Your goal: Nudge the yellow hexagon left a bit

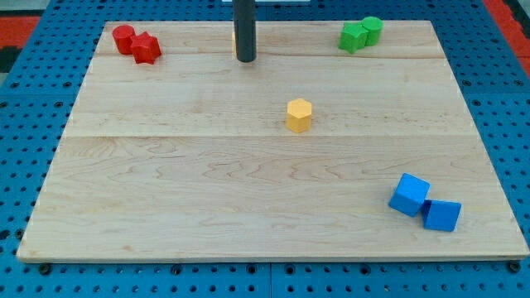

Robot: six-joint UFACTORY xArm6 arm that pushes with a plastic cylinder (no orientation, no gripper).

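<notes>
We take the yellow hexagon (299,114) as our landmark: it stands alone a little toward the view's right of the middle of the wooden board (207,199), with bare wood all around it.

Our rod (244,29) comes down from the view's top edge, and my tip (245,59) rests toward the view's top and left of the hexagon, well apart from it and touching no block. We carry no pincer at all, only this straight dark rod, so nothing is being held.

Far toward the view's upper left of the hexagon, two red blocks sit touching: a red cylinder (124,38) and, just beside it, a red star-like block (146,48) whose shape we cannot make out surely. Toward the view's upper right of the hexagon sit a green block (354,36) and a green cylinder (372,30), pressed together. Toward the view's lower right of the hexagon, near the board's corner, two blue blocks touch: one blue cube (410,194) and a blue triangular block.

The board lies on a blue perforated table (25,108).
</notes>
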